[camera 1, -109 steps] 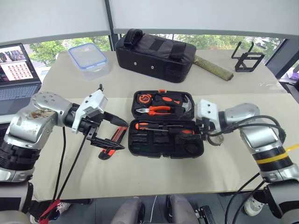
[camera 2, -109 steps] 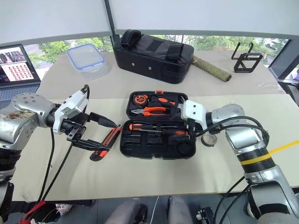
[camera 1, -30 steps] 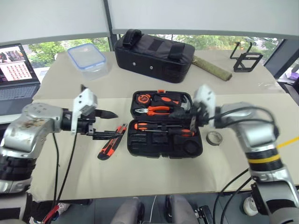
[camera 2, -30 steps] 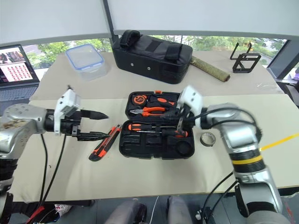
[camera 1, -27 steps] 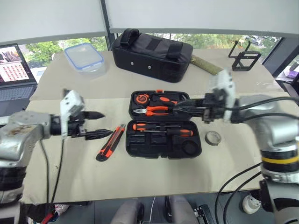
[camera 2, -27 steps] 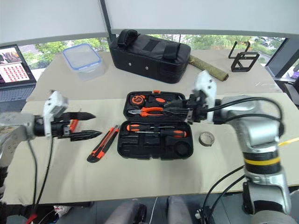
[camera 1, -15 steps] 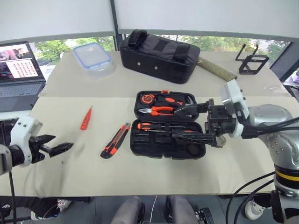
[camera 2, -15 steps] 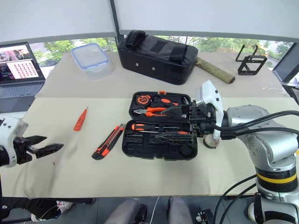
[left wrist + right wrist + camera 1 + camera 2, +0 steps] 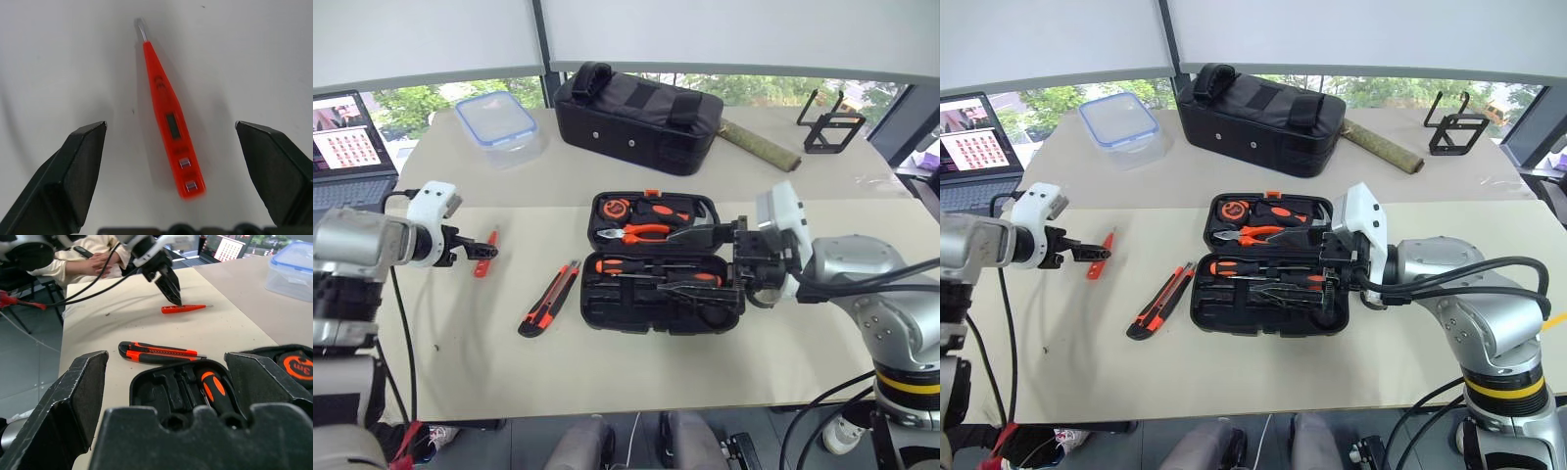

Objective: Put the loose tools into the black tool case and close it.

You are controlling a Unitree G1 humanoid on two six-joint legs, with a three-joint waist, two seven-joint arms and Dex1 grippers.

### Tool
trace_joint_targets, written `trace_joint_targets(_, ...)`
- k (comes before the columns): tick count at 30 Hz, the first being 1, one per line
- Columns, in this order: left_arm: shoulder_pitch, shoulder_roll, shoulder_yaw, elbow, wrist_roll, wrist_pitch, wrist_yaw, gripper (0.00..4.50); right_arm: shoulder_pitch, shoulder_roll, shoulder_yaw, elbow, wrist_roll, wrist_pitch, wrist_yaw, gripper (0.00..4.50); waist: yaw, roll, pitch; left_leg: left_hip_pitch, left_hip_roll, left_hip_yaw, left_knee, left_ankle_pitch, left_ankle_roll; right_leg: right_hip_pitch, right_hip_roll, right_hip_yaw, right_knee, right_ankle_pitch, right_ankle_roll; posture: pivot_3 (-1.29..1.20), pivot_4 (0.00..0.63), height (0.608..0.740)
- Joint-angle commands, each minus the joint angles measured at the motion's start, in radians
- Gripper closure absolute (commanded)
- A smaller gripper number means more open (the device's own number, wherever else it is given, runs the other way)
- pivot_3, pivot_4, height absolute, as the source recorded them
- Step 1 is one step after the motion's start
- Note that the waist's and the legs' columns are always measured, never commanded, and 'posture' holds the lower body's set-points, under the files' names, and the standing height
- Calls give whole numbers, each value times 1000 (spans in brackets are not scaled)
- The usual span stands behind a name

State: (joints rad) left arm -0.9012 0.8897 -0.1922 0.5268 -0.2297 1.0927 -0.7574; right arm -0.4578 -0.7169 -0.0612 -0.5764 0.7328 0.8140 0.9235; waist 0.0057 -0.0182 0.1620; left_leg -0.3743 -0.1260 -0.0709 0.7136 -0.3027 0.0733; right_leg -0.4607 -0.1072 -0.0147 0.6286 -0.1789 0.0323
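The black tool case (image 9: pixel 664 262) lies open and flat near the middle of the table (image 9: pixel 607 362), a hard moulded plastic clamshell with rounded corners and a small orange latch at its far edge. Its far half holds orange-handled pliers (image 9: pixel 641 231) and a round orange-and-black tape measure (image 9: pixel 618 208); its near half carries a black-and-orange-handled screwdriver (image 9: pixel 651 266) seated lengthwise in a slot, with empty moulded recesses nearer the front edge.

The left tool (image 9: pixel 485 251) hangs over the table's left side with its two black wedge-shaped fingers spread apart, holding nothing. In the left wrist view the small all-red screwdriver (image 9: pixel 168 115) lies flat on the pale, matte surface between those fingers, touching neither; it is a slim, translucent red plastic body tapering to a short metal tip.

Between that screwdriver and the case lies the orange-black utility knife (image 9: pixel 549 298), long and flat, angled toward the front edge and just beside the case's left wall.

The right tool (image 9: pixel 690 259) hovers over the right part of the case, its fingers wide apart and empty, pointing toward the table's left side.

A bigger black fabric bag (image 9: pixel 638 114) and a clear lidded plastic box (image 9: pixel 498 124) stand along the far edge.
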Motion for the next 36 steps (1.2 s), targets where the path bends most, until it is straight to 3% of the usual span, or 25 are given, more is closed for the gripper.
trace_joint_targets(1,-73,-37,-35,150,62,-74,-42,0,11,-1,-35,-53,37,-18,-27,70,0,0,0,0,0,0,0,0,0,0,0,0,0,0,0,0,150,715)
trace_joint_targets(2,-86,-46,-40,178,73,-84,-53,0,13,-2,-35,-55,40,-18,-32,70,0,0,0,-1,0,0,0,0,0,0,0,0,0,0,0,0,150,715)
trace_joint_targets(5,-98,-65,-66,250,115,-134,-97,687,32,-10,-42,-74,47,-19,-52,0,3,0,0,-1,0,0,1,0,0,-1,0,0,0,0,0,0,150,715)
trace_joint_targets(7,-100,-70,-61,279,124,-155,-132,1554,38,-16,-46,-79,51,-19,-62,0,3,0,0,-1,0,0,1,0,0,0,-1,0,0,0,0,0,150,715)
trace_joint_targets(9,-92,-62,-60,293,141,-175,-155,2132,45,-24,-54,-80,55,-18,-73,0,4,0,0,-1,0,0,1,0,0,0,-1,0,0,0,0,0,150,715)
trace_joint_targets(10,-89,-56,-57,293,145,-188,-169,2720,50,-29,-60,-82,58,-16,-77,0,4,0,0,-1,0,0,1,0,0,0,-1,0,0,0,0,0,150,715)
trace_joint_targets(14,-113,-15,-33,173,105,-283,-356,4050,100,-78,-108,-94,74,-2,-72,0,7,-1,0,-3,0,0,2,0,0,-1,-1,0,1,0,0,0,150,715)
trace_joint_targets(18,-116,37,-61,-83,71,-437,-599,4064,204,-159,-163,-97,104,19,-36,0,8,-2,1,-20,0,-4,15,0,0,-12,-1,-1,3,0,0,0,150,715)
trace_joint_targets(21,-103,56,-92,-290,16,-442,-764,4064,269,-203,-194,-119,130,17,-7,0,5,-2,1,-21,-1,-3,16,0,1,-12,-5,-1,2,1,1,0,150,715)
trace_joint_targets(25,-110,-16,-181,-448,20,-413,-812,4064,310,-216,-185,-122,61,-18,-50,0,6,-2,1,-19,0,-3,16,0,1,-11,-5,0,0,1,1,0,150,715)
trace_joint_targets(30,-145,-179,-334,-422,103,-373,-772,4064,337,-206,-193,-139,55,-25,-79,0,9,-2,1,-17,-1,-2,16,0,1,-8,-5,2,1,0,0,0,150,715)
trace_joint_targets(36,-184,-285,-405,-298,192,-393,-707,4064,363,-194,-201,-161,65,-25,-117,0,5,-2,1,-17,0,-2,16,0,1,-9,-4,2,2,1,0,0,150,715)
